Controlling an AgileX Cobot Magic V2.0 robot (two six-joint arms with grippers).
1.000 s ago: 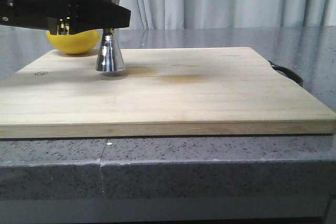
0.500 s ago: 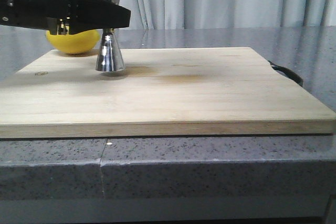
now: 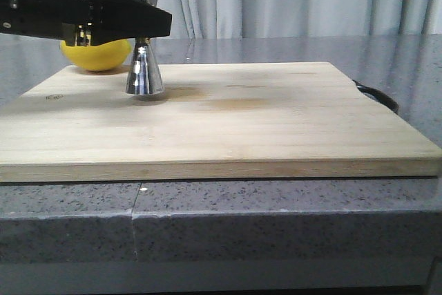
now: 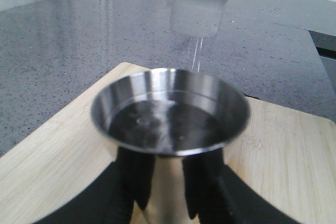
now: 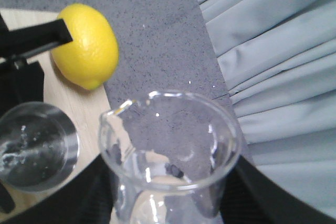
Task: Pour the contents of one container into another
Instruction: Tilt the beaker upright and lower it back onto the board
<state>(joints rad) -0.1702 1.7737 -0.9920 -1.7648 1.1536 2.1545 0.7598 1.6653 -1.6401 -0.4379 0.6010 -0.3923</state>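
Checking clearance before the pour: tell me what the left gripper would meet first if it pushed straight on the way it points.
Nothing separate: the left gripper already has its jaws around the metal cup. Beyond it lie the wooden board and bare counter, though depth is hard to judge.

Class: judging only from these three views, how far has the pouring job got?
Done: the left claw grips the metal cup on the board, and the right claw holds the beaker beside and above it. The cup already holds some liquid. In hand: positioning. Left: whether more pouring remains is unclear.
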